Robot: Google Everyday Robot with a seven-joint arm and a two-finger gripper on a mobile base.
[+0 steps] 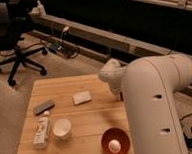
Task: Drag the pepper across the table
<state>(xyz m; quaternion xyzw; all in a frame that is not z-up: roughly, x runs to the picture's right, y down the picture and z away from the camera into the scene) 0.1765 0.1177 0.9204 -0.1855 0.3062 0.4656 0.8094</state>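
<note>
Over the tabletop (87, 117) stands a fat, smooth, off-white arm segment (154, 107) with rounded ends and small dark screw holes down its side, its gripper (122, 95) hidden behind it beyond a paler knobbly joint (110, 73).
</note>
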